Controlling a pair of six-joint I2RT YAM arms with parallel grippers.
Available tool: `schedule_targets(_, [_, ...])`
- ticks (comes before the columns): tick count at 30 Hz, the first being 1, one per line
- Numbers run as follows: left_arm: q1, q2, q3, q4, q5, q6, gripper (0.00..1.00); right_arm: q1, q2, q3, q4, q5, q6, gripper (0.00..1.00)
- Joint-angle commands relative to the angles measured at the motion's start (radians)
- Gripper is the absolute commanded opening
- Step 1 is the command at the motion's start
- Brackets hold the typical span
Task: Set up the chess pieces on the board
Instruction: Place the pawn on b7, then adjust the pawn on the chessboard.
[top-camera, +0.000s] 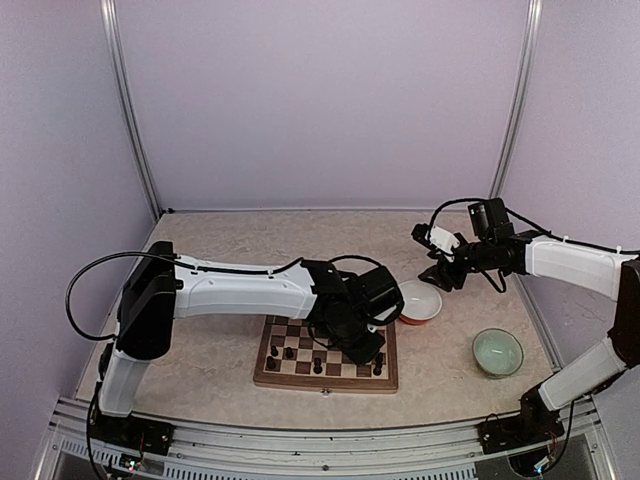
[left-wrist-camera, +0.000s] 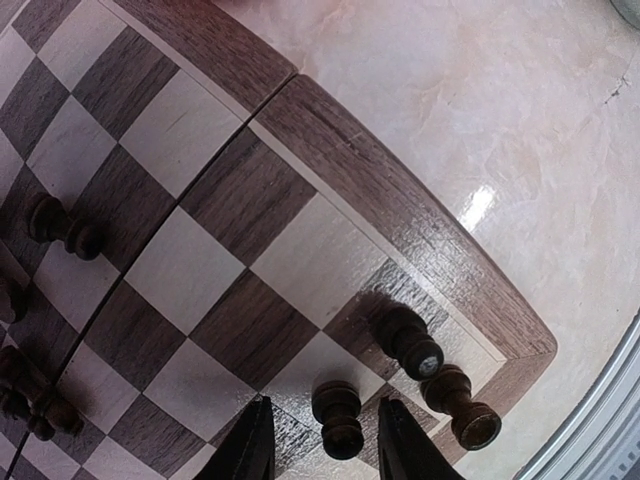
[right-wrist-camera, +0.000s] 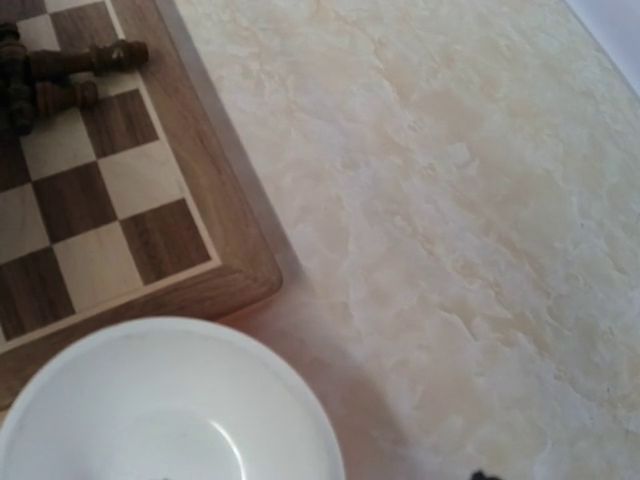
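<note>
Board (top-camera: 330, 384) is laid on the bench (top-camera: 200, 350), close to the near edge, about central from left to right. A handful of dark chess pieces (top-camera: 289, 353) are stood on it, mostly on the near rows.

Left gripper (left-wrist-camera: 326, 440) is held low over the board's near-right corner, slightly spread. One upright piece (left-wrist-camera: 338, 420) is between the fingers (left-wrist-camera: 255, 445), with a thin gap seen on each side, so nothing is pinched. Two neighbour pieces (left-wrist-camera: 408, 340) are stood just beside it toward the corner, one at the border. Whether the piece is centred on its square cannot be told.

Step is judged to be release of a placed piece. The fingers should be spread wider and evenly before any lift. The lift should be taken straight up with no sideways drift, as the neighbours are close and are likely knocked over easily.

Green bowl (top-camera: 476, 352) is set toward the bench's right edge, level with the board. White bowl (top-camera: 436, 300) is set just beyond the board's far-right corner; contact cannot be told.

Right gripper (top-camera: 440, 272) is held above the bench beyond the white bowl. Whether it is spread or pressed together cannot be told, and nothing is seen held.
</note>
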Motion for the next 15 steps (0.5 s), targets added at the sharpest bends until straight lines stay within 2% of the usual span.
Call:
schedule_targets(1, [-0.003,-0.051,0.031,-0.026,-0.037,-0.002,0.39,0.015,0.006,0.012,-0.021,-0.025,0.008,0.63])
schedule_targets(6, [0.018,-0.188,0.020,-0.046,-0.050,-0.015,0.47,0.064,0.022,0.051,-0.068,-0.088,0.026,0.53])
schedule_targets(9, [0.033,-0.259,-0.004,-0.030,-0.132,-0.032,0.50,0.107,0.056,0.095,-0.113,-0.131,0.066,0.50])
schedule_targets(12, [0.084,-0.326,-0.081,0.010,-0.260,-0.157,0.54,0.145,0.112,0.172,-0.197,-0.176,0.115,0.46])
schedule_targets(15, [0.126,-0.394,-0.213,0.142,-0.274,-0.237,0.54,0.195,0.170,0.215,-0.248,-0.158,0.158,0.44])
